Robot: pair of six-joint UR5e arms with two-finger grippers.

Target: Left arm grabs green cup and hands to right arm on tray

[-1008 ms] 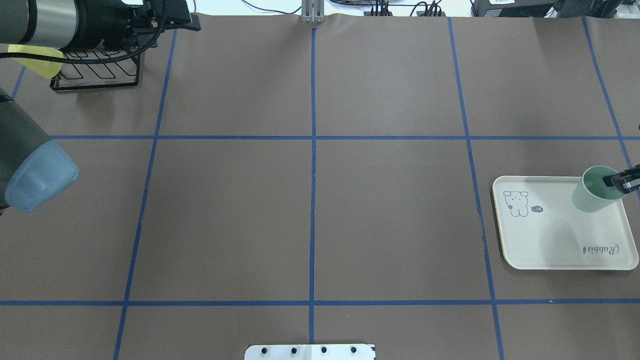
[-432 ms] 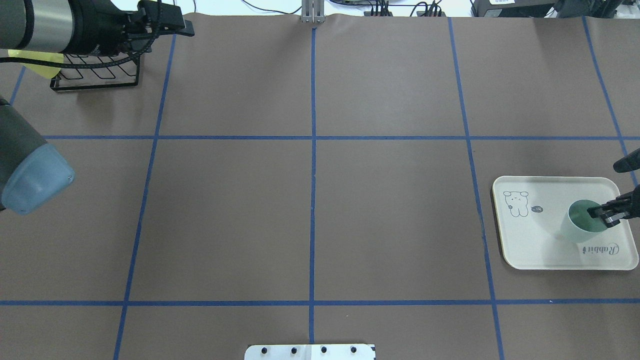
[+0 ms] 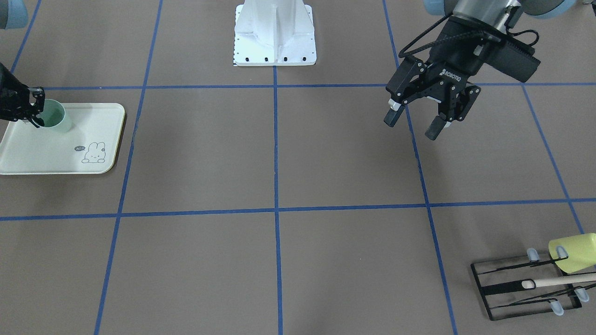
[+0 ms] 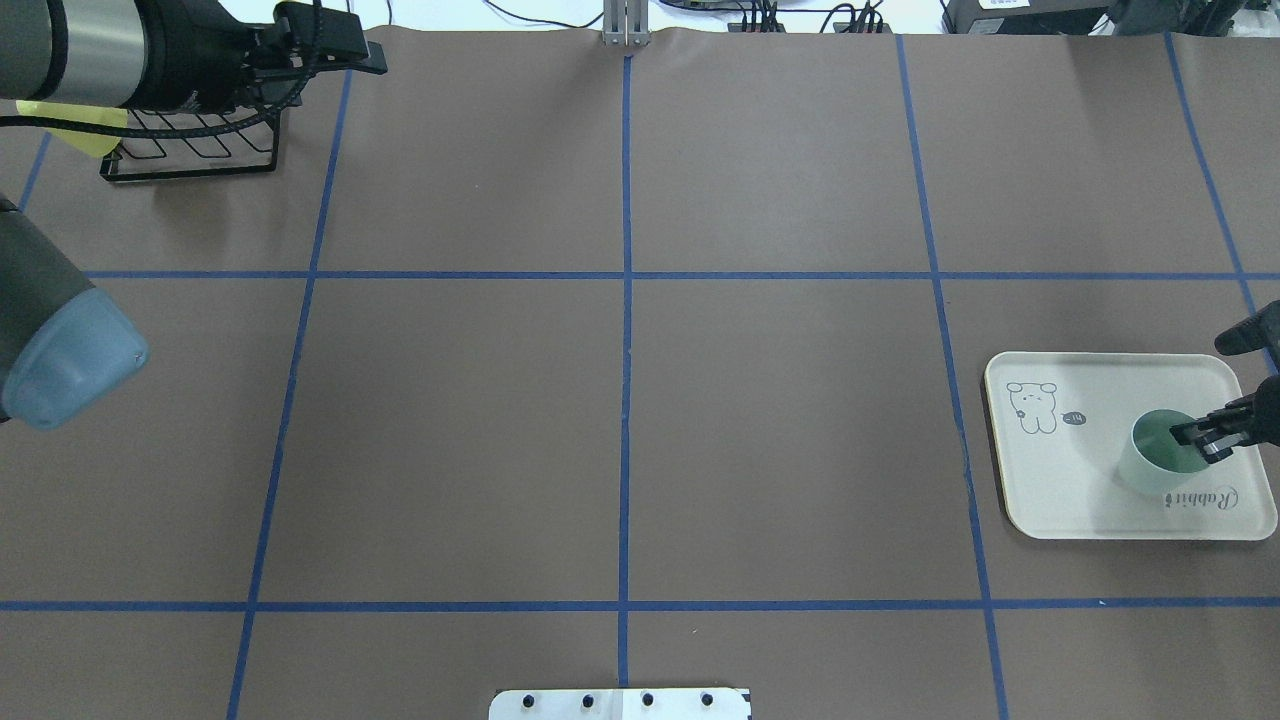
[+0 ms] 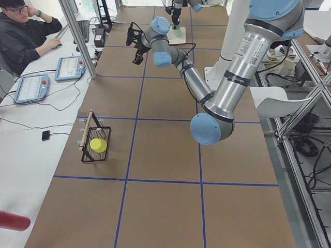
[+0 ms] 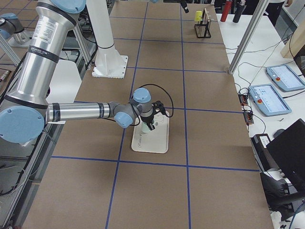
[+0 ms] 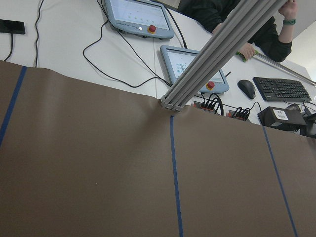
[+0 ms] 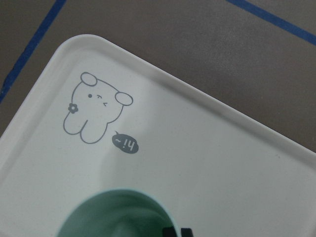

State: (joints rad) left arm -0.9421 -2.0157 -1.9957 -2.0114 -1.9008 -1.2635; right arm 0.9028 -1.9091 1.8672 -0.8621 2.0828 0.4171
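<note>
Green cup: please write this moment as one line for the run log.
phase: placing | green cup: upright on tray | right gripper: shut on cup rim | left gripper: open, empty

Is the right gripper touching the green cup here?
Touching. In the overhead view the right gripper pinches the green cup at its rim, one finger inside, one outside.

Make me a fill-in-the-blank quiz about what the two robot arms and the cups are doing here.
1. The right gripper holds the pale mint-green plastic tumbler by its ____.
2. That tumbler is over the cream rectangular plastic tray, beside the printed word ____.
3. The left gripper hangs ____ and empty.
4. The black wire rack carries a plastic cup coloured ____.
Missing words: rim; Rabbit; open; yellow-green.
</note>
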